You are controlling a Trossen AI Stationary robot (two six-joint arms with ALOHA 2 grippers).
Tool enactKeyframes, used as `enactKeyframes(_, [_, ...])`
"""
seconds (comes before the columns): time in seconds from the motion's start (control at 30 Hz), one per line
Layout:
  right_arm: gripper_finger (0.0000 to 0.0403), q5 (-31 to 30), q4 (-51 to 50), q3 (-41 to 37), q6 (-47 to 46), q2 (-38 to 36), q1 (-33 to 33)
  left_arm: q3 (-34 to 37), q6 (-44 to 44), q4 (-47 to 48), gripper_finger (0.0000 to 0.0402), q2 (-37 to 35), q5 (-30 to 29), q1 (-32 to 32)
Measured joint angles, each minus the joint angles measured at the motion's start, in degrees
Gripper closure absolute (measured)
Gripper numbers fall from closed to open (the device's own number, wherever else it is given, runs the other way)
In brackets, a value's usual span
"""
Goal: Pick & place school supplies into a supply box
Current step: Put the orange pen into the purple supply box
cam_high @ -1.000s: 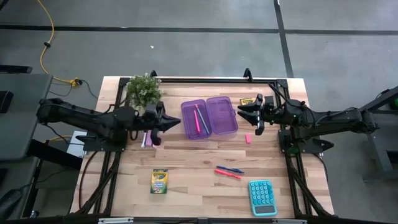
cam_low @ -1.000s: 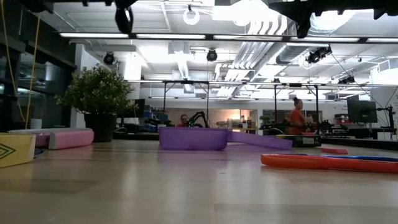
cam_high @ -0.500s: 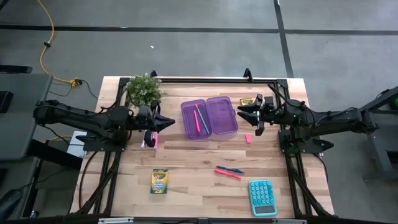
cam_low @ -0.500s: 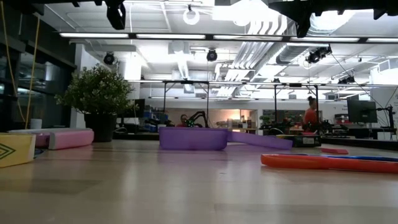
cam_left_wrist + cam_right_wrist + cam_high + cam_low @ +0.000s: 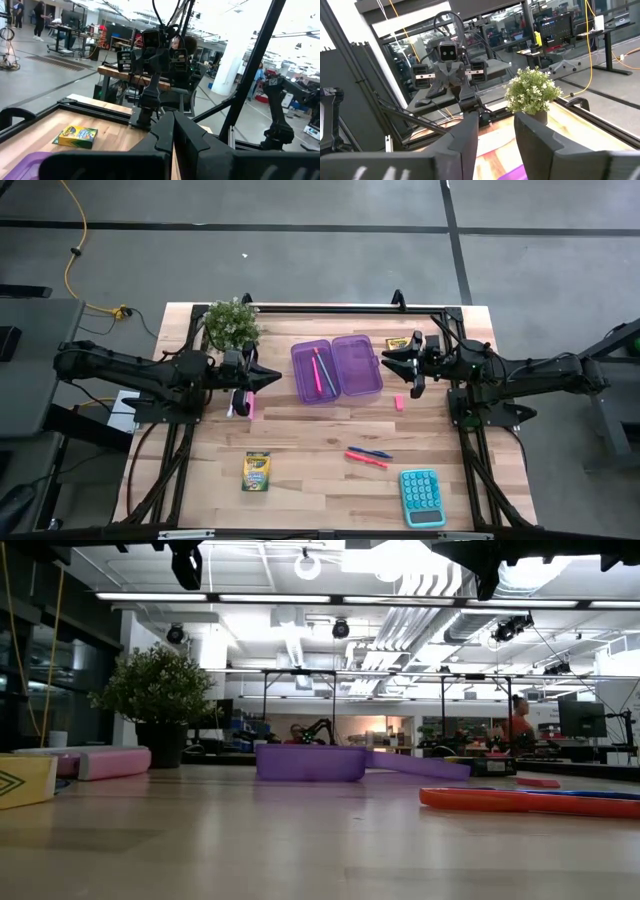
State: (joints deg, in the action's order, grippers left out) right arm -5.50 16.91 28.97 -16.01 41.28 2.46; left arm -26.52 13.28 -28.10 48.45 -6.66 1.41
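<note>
Since a second ago your left gripper [image 5: 272, 375] has drawn back from the supply box [image 5: 337, 369] toward its own side of the table; over the last half second it has not shifted. It hangs above the pink-and-white booklet [image 5: 240, 404], beside the potted plant [image 5: 230, 323]. In its own wrist view the two fingers [image 5: 165, 131] meet with no gap, so the jaws are shut on nothing.

Your right gripper [image 5: 394, 361] sits where it was, just off the box's right edge, jaws parted by a narrow gap with nothing between them; the right wrist view shows two separate fingers [image 5: 465, 137] with the table top and a bit of the purple box showing between.

The purple box lies open, with pink and blue pens [image 5: 319, 370] in its left half. From table height you see only its low wall [image 5: 310, 762], not the contents. The small pink eraser [image 5: 399, 402] lies just below the right gripper. One crayon box [image 5: 398, 341] is partly covered by the right arm from above, though the left wrist view shows it whole [image 5: 77, 136]. The other crayon box [image 5: 257, 471] lies near the front, cut off at the low view's edge. A red and a blue pen [image 5: 367, 456] lie crossed near the teal calculator [image 5: 421, 497]; whether they touch is hard to say.

In the room behind, a person in red [image 5: 516, 727] has walked further right.
</note>
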Motion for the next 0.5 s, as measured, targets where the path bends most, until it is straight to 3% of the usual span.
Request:
enactKeyframes(0.37, [0.0389,0.07,0.0,0.0,2.12,0.0,0.0,0.0,0.02,0.0,0.0401,0.02,0.02,0.0])
enactKeyframes(0.5, [0.0396,0.07,0.01,0.0,2.57,0.0,0.0,0.02,0.02,0.0,0.0401,0.02,0.04,0.0])
